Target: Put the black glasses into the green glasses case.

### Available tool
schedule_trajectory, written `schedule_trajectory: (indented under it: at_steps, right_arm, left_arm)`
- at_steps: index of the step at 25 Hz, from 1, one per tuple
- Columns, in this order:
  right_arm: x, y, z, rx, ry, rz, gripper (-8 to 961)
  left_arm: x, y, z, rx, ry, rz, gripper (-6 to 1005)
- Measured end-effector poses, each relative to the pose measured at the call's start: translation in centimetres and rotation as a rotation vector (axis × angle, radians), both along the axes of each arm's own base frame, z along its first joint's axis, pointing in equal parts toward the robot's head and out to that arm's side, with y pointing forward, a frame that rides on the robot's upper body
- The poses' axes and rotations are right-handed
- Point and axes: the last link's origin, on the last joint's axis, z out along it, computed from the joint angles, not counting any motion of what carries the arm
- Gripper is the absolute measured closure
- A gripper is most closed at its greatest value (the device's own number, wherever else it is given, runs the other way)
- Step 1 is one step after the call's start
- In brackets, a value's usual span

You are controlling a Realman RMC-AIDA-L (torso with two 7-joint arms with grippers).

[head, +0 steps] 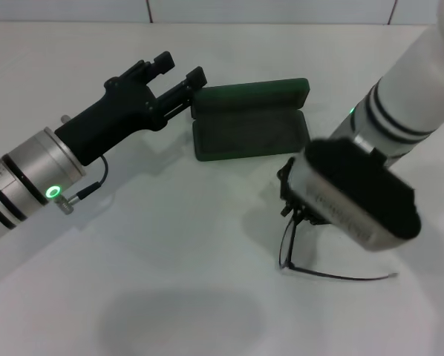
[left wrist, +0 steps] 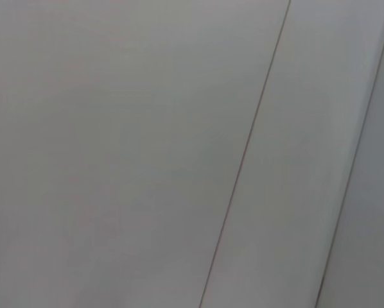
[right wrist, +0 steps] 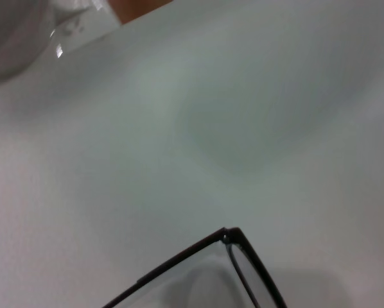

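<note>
Black glasses (head: 290, 245) seemingly under right pincer (head: 295, 199).

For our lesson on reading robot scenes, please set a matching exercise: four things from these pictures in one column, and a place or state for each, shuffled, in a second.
Things:
1. green glasses case
2. black glasses
3. left gripper
4. right gripper

Places or states:
A. fingers spread, next to the case's left end
B. lying open on the table, nothing inside
C. low over the glasses' frame, fingers hidden under the wrist
D. on the table in front of the case, one temple arm stretched out

Pairs: 1-B, 2-D, 3-A, 4-C
</note>
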Motion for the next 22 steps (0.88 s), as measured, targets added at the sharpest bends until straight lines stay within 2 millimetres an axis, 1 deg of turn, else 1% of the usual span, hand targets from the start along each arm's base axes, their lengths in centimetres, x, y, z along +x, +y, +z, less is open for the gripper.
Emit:
schedule_trajectory:
  at_steps: [2, 3, 6, 8, 10, 12, 14, 16, 18, 19, 22]
  right_arm:
    - [0.1, 0.5, 1.3, 0.015, 0.028, -0.08, 838]
    - [0.1, 0.7, 1.9, 0.021, 0.044, -0.115, 839]
    - [0.3, 1.3, 4.5, 0.042, 0.138, -0.262, 840]
    - [0.6, 1.8, 6.7, 0.064, 0.246, -0.37, 842]
    - [1.4, 1.9, 8.9, 0.084, 0.374, -0.472, 843]
    - [2.4, 1.8, 10.4, 0.105, 0.481, -0.543, 844]
    - [4.2, 1.5, 12.0, 0.146, 0.635, -0.637, 845]
    - [5.7, 1.2, 13.2, 0.177, 0.784, -0.723, 845]
    - [7.4, 1.0, 13.9, 0.198, 0.939, -0.839, 845]
    - [7.9, 1.0, 13.9, 0.2, 0.977, -0.876, 845]
    - [10.0, 1.3, 13.9, 0.211, 1.119, -1.063, 845]
  left_arm:
    - [0.1, 0.1, 0.0, -0.002, -0.001, -0.004, 261]
    - [0.2, 0.1, 0.0, -0.003, -0.002, -0.007, 261]
    - [0.7, 0.1, 0.0, -0.018, -0.024, -0.028, 260]
    - [1.2, -0.2, 0.2, -0.035, -0.045, -0.062, 260]
    - [1.8, -0.5, 0.5, -0.052, -0.069, -0.108, 260]
    - [2.3, -1.1, 1.0, -0.062, -0.094, -0.169, 260]
    - [2.8, -1.6, 1.5, -0.07, -0.111, -0.227, 263]
    - [3.5, -2.2, 2.2, -0.096, -0.127, -0.315, 267]
    - [4.2, -2.6, 2.6, -0.129, -0.137, -0.39, 270]
    - [4.7, -2.8, 2.8, -0.15, -0.14, -0.431, 272]
    - [6.0, -2.8, 2.5, -0.227, -0.124, -0.526, 274]
